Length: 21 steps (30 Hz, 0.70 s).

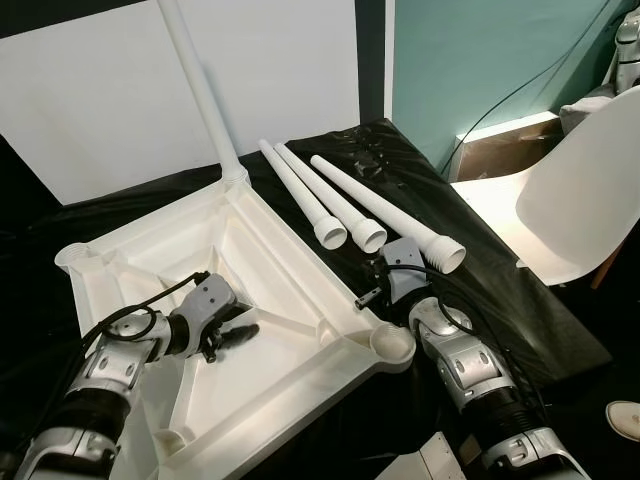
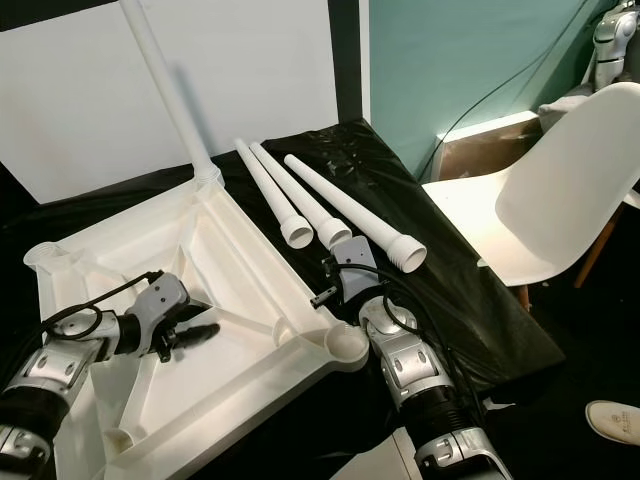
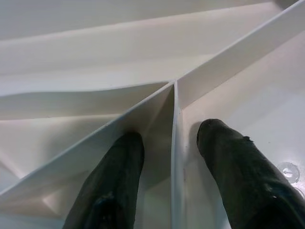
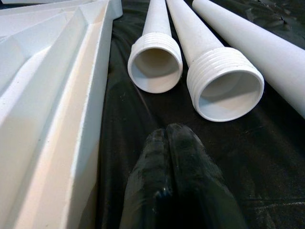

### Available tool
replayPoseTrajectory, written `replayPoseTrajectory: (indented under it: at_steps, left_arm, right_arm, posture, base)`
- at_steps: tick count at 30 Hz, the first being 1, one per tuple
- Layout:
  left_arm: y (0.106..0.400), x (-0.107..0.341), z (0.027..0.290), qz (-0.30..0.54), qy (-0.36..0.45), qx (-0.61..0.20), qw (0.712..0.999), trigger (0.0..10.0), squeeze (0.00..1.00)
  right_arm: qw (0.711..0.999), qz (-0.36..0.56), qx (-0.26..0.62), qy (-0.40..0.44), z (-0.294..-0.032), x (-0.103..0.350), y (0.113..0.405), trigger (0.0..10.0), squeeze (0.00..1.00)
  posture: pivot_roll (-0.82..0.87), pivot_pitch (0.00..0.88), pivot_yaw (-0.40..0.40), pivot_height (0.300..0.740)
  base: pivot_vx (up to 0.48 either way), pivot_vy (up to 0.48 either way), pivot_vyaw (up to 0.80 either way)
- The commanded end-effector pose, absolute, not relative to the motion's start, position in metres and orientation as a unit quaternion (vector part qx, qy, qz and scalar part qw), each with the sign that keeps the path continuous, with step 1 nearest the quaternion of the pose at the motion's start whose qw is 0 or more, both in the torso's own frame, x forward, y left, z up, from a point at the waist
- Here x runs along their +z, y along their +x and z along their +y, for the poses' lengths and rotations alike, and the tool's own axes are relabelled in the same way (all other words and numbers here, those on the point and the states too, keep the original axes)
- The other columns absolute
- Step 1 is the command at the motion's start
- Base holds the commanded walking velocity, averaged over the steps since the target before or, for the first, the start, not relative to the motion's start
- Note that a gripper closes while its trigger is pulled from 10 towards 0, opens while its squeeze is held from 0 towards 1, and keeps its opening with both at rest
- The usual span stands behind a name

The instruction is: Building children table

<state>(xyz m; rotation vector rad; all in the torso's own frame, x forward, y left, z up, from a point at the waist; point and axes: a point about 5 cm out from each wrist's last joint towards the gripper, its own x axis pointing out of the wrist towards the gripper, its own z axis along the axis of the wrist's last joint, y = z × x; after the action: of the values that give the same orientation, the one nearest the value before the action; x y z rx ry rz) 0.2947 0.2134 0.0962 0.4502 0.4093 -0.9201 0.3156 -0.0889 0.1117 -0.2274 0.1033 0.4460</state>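
We see the white tabletop (image 1: 250,300) lying upside down on black sheeting, ribs up, with one leg (image 1: 200,90) already standing in its far corner socket. Three loose legs (image 1: 345,205) lie side by side on the sheeting just beyond the tabletop's right edge. Their long axes run away from us and slightly leftward, and their threaded open ends point back toward our right tool (image 1: 372,293).

That is the relation the next move turns on, in our judgement. The threaded ends lie just ahead of the right tool, in line with its fingers, so the right arm is clearly the nearer one. The empty near-right corner socket (image 1: 392,345) sits close beside that arm's wrist.

In the right wrist view, the right tool's fingers are pressed together with no gap and nothing between them. The tips hover low over the sheeting, or possibly rest on it; we cannot tell which. To take a leg, it would first have to spread.

Our left tool (image 1: 235,335) is inside the tabletop, fingers parted and set either side of an upright rib (image 3: 174,143). It straddles the rib without visibly clamping it.
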Motion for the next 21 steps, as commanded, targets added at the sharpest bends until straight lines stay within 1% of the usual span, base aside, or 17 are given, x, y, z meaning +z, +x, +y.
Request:
replayPoseTrajectory:
  at_steps: [1, 2, 3, 4, 5, 6, 7, 9, 10, 12, 13, 15, 16, 17, 18, 21]
  left_arm:
    - [0.296, 0.116, 0.223, 0.125, 0.198, -0.366, 0.901, 10.0, 0.00]
    - [0.296, 0.116, 0.223, 0.125, 0.198, -0.366, 0.901, 10.0, 0.00]
    - [0.293, 0.125, 0.222, 0.098, 0.183, -0.377, 0.902, 10.0, 0.00]
    - [0.293, 0.125, 0.222, 0.098, 0.183, -0.377, 0.902, 10.0, 0.00]
    - [0.288, 0.134, 0.222, 0.071, 0.162, -0.388, 0.904, 10.0, 0.00]
    - [0.288, 0.134, 0.222, 0.071, 0.162, -0.388, 0.904, 10.0, 0.00]
    - [0.285, 0.148, 0.222, 0.030, 0.130, -0.390, 0.911, 10.0, 0.00]
    - [0.285, 0.148, 0.222, 0.030, 0.130, -0.390, 0.911, 10.0, 0.00]
    - [0.284, 0.160, 0.221, -0.012, 0.093, -0.382, 0.920, 10.0, 0.00]
    - [0.284, 0.160, 0.221, -0.012, 0.093, -0.382, 0.920, 10.0, 0.00]
    - [0.287, 0.171, 0.219, -0.058, 0.052, -0.360, 0.930, 10.0, 0.00]
    - [0.287, 0.171, 0.219, -0.058, 0.052, -0.360, 0.930, 10.0, 0.00]
    - [0.294, 0.175, 0.215, -0.089, 0.011, -0.324, 0.942, 10.0, 0.00]
    - [0.294, 0.175, 0.215, -0.089, 0.011, -0.324, 0.942, 10.0, 0.00]
    - [0.301, 0.173, 0.210, -0.102, -0.017, -0.291, 0.951, 10.0, 0.00]
    - [0.301, 0.173, 0.210, -0.102, -0.017, -0.291, 0.951, 10.0, 0.00]
  right_arm:
    - [0.966, 0.061, 0.225, -0.112, -0.085, 0.108, 0.313, 10.0, 0.00]
    - [0.966, 0.061, 0.225, -0.112, -0.085, 0.108, 0.313, 10.0, 0.00]
    - [0.966, 0.059, 0.223, -0.112, -0.085, 0.108, 0.313, 10.0, 0.00]
    - [0.966, 0.059, 0.223, -0.112, -0.085, 0.108, 0.313, 10.0, 0.00]
    - [0.967, 0.056, 0.221, -0.113, -0.086, 0.109, 0.313, 10.0, 0.00]
    - [0.967, 0.056, 0.221, -0.113, -0.086, 0.109, 0.313, 10.0, 0.00]
    - [0.967, 0.048, 0.218, -0.121, -0.087, 0.112, 0.314, 10.0, 0.00]
    - [0.967, 0.048, 0.218, -0.121, -0.087, 0.112, 0.314, 10.0, 0.00]
    - [0.965, 0.031, 0.215, -0.150, -0.089, 0.117, 0.315, 10.0, 0.00]
    - [0.965, 0.031, 0.215, -0.150, -0.089, 0.117, 0.315, 10.0, 0.00]
    - [0.958, 0.008, 0.212, -0.193, -0.090, 0.124, 0.317, 10.0, 0.00]
    - [0.958, 0.008, 0.212, -0.193, -0.090, 0.124, 0.317, 10.0, 0.00]
    - [0.947, -0.015, 0.210, -0.243, -0.092, 0.131, 0.320, 10.0, 0.00]
    - [0.947, -0.015, 0.210, -0.243, -0.092, 0.131, 0.320, 10.0, 0.00]
    - [0.936, -0.027, 0.208, -0.282, -0.095, 0.136, 0.325, 10.0, 0.00]
    - [0.936, -0.027, 0.208, -0.282, -0.095, 0.136, 0.325, 10.0, 0.00]
  posture:
    - [-0.09, 0.000, 0.121, 0.740]
    - [-0.09, 0.000, 0.121, 0.740]
    - [-0.09, 0.000, 0.121, 0.740]
    - [-0.09, 0.000, 0.121, 0.740]
    - [-0.10, 0.000, 0.119, 0.740]
    - [-0.10, 0.000, 0.119, 0.740]
    - [-0.10, 0.000, 0.117, 0.740]
    - [-0.10, 0.000, 0.117, 0.740]
    - [-0.09, 0.000, 0.116, 0.740]
    - [-0.09, 0.000, 0.116, 0.740]
    - [-0.09, 0.000, 0.112, 0.740]
    - [-0.09, 0.000, 0.112, 0.740]
    - [-0.10, 0.000, 0.110, 0.740]
    - [-0.10, 0.000, 0.110, 0.740]
    - [-0.10, 0.000, 0.109, 0.740]
    - [-0.10, 0.000, 0.109, 0.740]
  base:
    - [0.000, 0.000, 0.00]
    - [0.000, 0.000, 0.00]
    - [0.000, 0.000, 0.00]
    - [0.000, 0.000, 0.00]
    - [0.000, 0.000, 0.00]
    - [0.000, 0.000, 0.00]
    - [0.000, 0.000, 0.00]
    - [0.000, 0.000, 0.00]
    - [0.000, 0.000, 0.00]
    - [0.000, 0.000, 0.00]
    - [0.000, 0.000, 0.00]
    - [0.000, 0.000, 0.00]
    - [0.000, 0.000, 0.00]
    - [0.000, 0.000, 0.00]
    - [0.000, 0.000, 0.00]
    - [0.000, 0.000, 0.00]
